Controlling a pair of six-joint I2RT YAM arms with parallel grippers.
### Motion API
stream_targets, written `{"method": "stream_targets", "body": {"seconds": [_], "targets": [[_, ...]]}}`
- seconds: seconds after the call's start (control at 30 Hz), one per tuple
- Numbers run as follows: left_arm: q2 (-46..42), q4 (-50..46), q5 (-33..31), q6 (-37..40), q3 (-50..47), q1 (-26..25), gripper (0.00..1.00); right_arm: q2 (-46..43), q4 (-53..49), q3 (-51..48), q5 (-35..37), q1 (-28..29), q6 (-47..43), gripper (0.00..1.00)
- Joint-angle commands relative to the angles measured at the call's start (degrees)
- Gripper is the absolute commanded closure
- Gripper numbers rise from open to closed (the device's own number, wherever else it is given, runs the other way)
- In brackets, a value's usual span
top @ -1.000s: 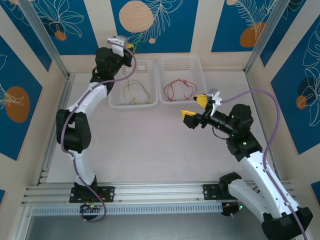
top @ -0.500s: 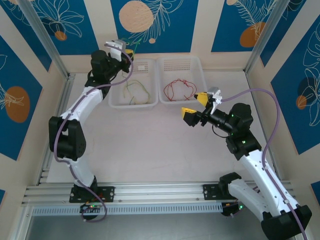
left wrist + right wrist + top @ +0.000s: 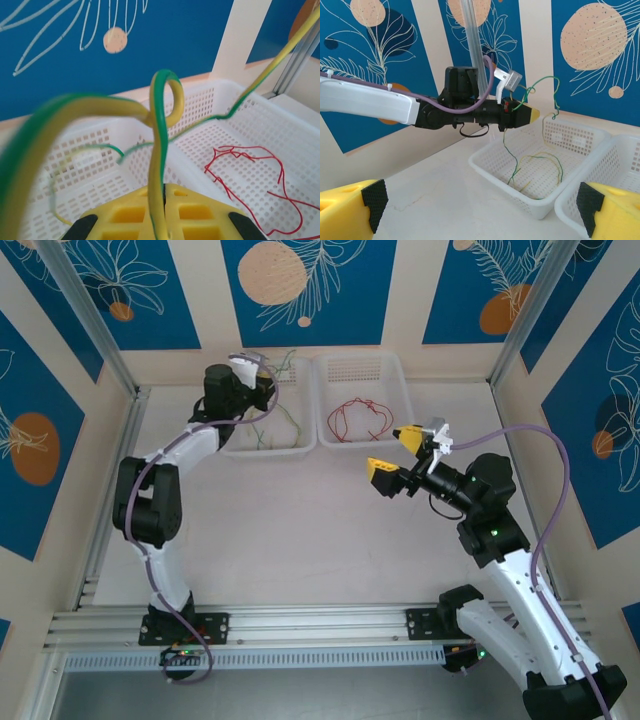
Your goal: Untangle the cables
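Yellow-green cable [image 3: 157,165]: pinched tight in left gripper [image 3: 162,197], held above left basket [image 3: 265,448], tail trailing inside | red cable [image 3: 358,420]: lying in right basket [image 3: 362,446] | right gripper [image 3: 393,454]: jaws spread, empty, above table [image 3: 300,530] | risk: curled tail may hook mesh, dragging basket or slipping free.

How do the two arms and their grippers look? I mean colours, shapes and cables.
Both the left arm and the right arm have white links with black joints. A lavender cable runs along each. The left gripper and right gripper have blocky yellow fingers with black pads.
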Motion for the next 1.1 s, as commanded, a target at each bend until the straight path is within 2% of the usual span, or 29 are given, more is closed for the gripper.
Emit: {"method": "stream_targets", "body": {"seconds": [0.0,0.23,0.3,0.5,0.67,0.93,1.07], "targets": [[3.5,-4.0,-2.0,-2.3,1.0,-0.9,1.00,-0.3,0.9,-0.9,0.3,-0.3,0.8,0.01],[10.0,-15.5,-6.8,-8.8,7.1,-0.9,1.00,-0.5,0.5,-0.8,0.8,-0.2,0.9,0.00],[12.6,-19.8,-7.0,-10.0,10.3,-1.0,1.00,-0.5,0.5,-0.9,1.1,-0.2,0.9,0.00],[19.1,-34.1,-12.7,-12.0,20.7,-1.6,1.00,-0.5,0.1,-0.7,1.5,-0.2,0.5,0.00],[21.6,-37.9,-14.3,-11.7,24.9,-1.8,1.00,-0.2,0.2,-0.7,1.9,-0.2,0.1,0.00],[22.1,-37.4,-15.9,-10.6,28.0,-2.4,1.00,1.4,0.7,0.0,1.7,-0.2,0.1,0.00],[20.1,-37.9,-17.2,-10.1,28.3,-2.7,0.81,1.3,0.1,0.4,1.7,-0.2,0.0,0.01]]}}
